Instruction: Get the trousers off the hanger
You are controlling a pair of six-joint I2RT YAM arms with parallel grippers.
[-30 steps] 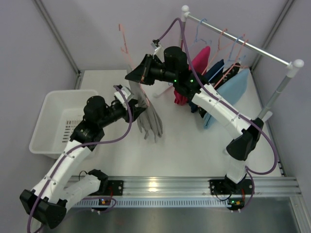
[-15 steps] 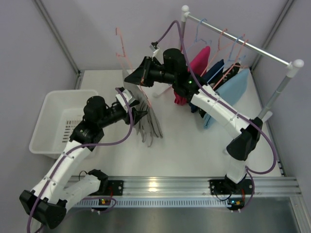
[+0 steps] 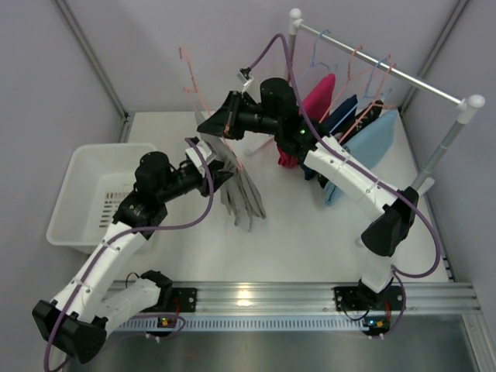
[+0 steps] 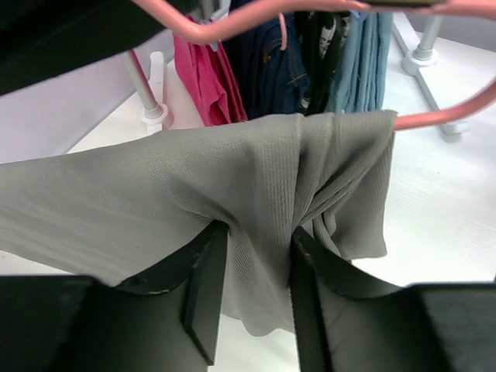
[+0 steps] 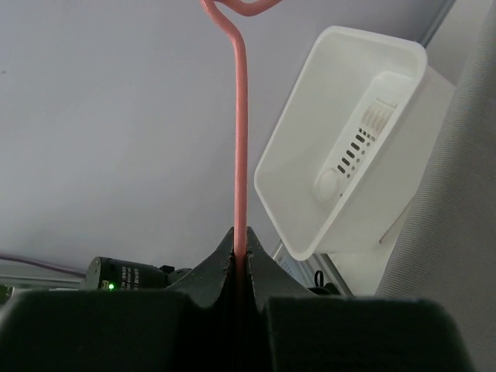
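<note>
The light grey trousers (image 3: 242,194) (image 4: 194,194) hang folded over a pink hanger (image 3: 188,77) (image 4: 232,23) above the middle of the table. My right gripper (image 3: 209,124) (image 5: 242,236) is shut on that hanger's thin stem (image 5: 240,139) and holds it up. My left gripper (image 3: 219,174) (image 4: 260,232) has come in from the left, its two fingers pressed on either side of a bunched fold of the grey cloth, just below the hanger bar. The light sky-blue trousers (image 3: 372,143) (image 4: 360,54) hang on the rack at the back right.
A clothes rack (image 3: 387,70) at the back right carries several hangers with a pink garment (image 3: 319,97) and dark blue ones (image 3: 341,116). A white bin (image 3: 77,174) (image 5: 364,116) sits at the left by the left arm. Grey walls close in the table.
My left gripper's fingers have closed in on the grey cloth. My right gripper has barely moved, and the trousers' hanging end has swung.
</note>
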